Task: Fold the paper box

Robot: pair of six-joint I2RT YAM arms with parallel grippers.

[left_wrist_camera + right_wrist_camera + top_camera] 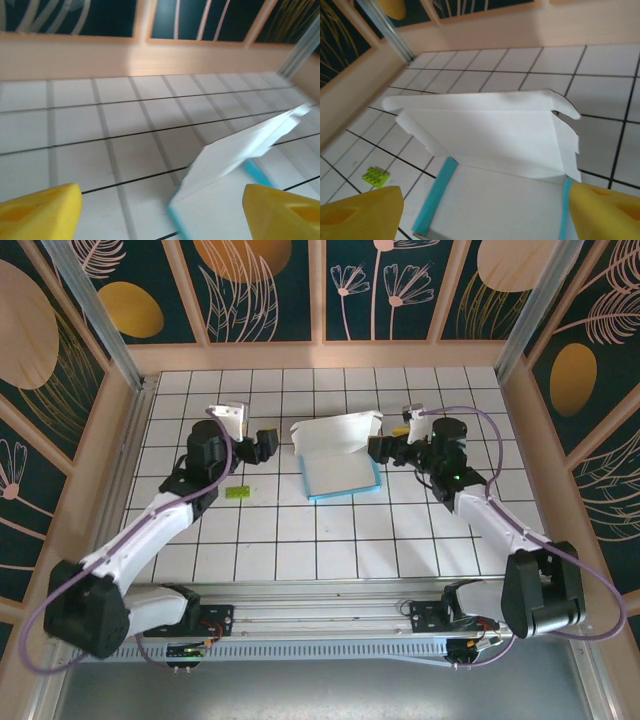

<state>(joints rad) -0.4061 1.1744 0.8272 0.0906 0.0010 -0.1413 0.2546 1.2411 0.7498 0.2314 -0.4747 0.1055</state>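
Left gripper [263,444] jaws wide, nothing between them. On my left wrist cam both yellow fingers [37,212] sit at the bottom corners, with the box [235,150] ahead at 1 o'clock and clear of them

Right gripper [377,448] also wide, not holding anything. Right wrist cam has its fingers [607,210] spread either side of the box [490,125]. There is a gap on one side, and I can't tell if the other tip is touching the teal edge

From the top cam the box [340,465] lies about mid-table [300,540], a bit toward 12. Left gripper is at its 9 o'clock, near but apart. Right gripper is at its 3 o'clock, just beside the edge

Box state: base lies flat, white inside up, with teal showing along the side and near edges. Rear flap [335,430] is raised at the 12 o'clock side and tilted, and its tabs stick out at both ends

Small lime block [237,492] sits on the tiles at 8 o'clock from the box, well apart. It also shows on the right wrist cam [376,176]
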